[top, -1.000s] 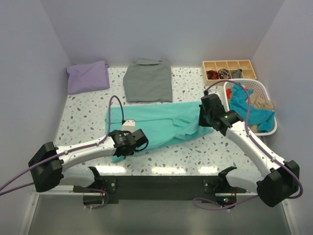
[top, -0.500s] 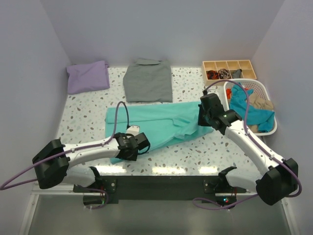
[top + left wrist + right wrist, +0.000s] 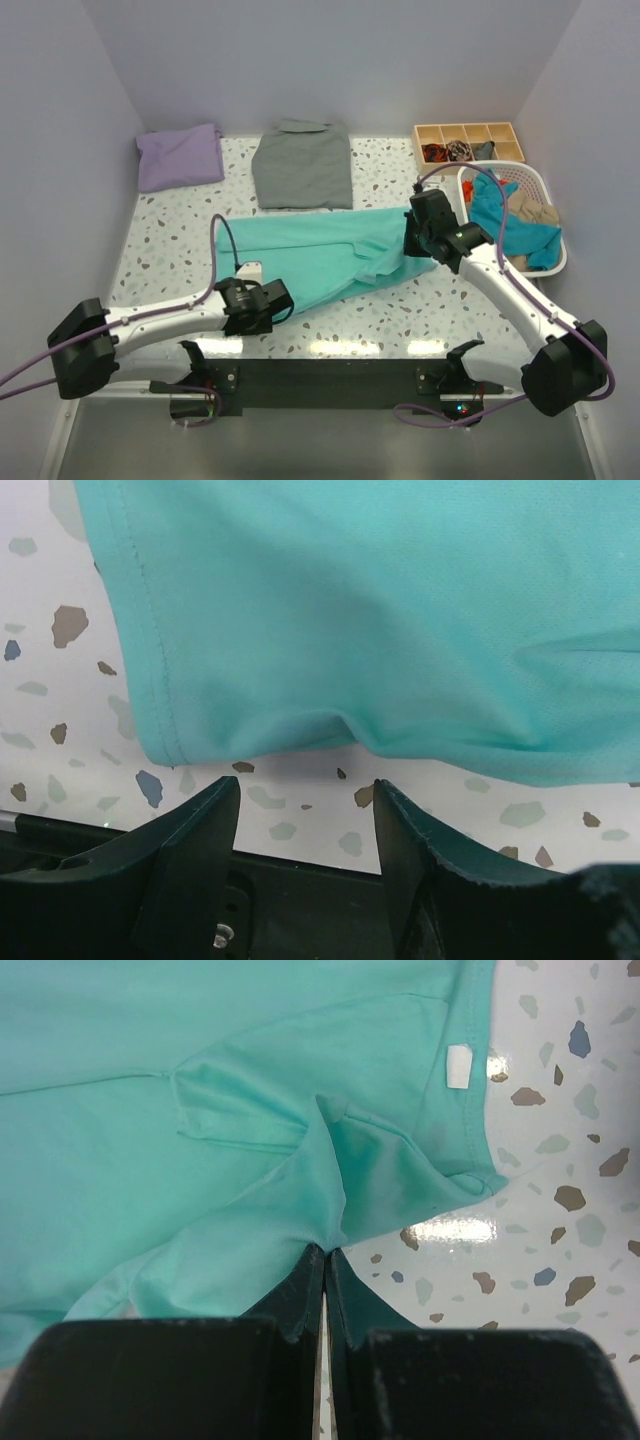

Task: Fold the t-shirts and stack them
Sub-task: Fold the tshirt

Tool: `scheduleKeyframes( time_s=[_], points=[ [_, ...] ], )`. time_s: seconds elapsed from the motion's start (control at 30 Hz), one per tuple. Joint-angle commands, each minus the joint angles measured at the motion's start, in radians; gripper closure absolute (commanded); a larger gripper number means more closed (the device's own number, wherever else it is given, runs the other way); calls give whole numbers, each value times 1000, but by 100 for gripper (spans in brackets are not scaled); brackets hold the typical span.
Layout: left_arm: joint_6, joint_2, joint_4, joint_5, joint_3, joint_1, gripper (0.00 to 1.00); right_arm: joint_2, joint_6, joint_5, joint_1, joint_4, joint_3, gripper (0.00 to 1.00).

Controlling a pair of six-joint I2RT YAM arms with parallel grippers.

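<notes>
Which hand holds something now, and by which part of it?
The right hand pinches the green shirt by a fold near its neck label. The left hand, open, holds nothing.

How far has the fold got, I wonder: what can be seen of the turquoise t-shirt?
The turquoise t-shirt is soft knit cloth, lying rumpled and partly folded on the speckled table. Its white neck label shows by the collar; a stitched hem edges the near-left corner. The right gripper pinches a fold near the collar, jaws shut; the left gripper, jaws open, sits just clear.
</notes>
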Motion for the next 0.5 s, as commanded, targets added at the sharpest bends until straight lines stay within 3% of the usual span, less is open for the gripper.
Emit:
scheduleKeyframes(
  time_s=[0.0, 0.47],
  points=[
    [-183, -131, -50, -24, -50, 0, 39, 7, -13, -6, -5, 34, 13, 99],
    [-542, -151, -172, -182, -48, 3, 39, -8, -13, -52, -11, 16, 22, 99]
  ],
)
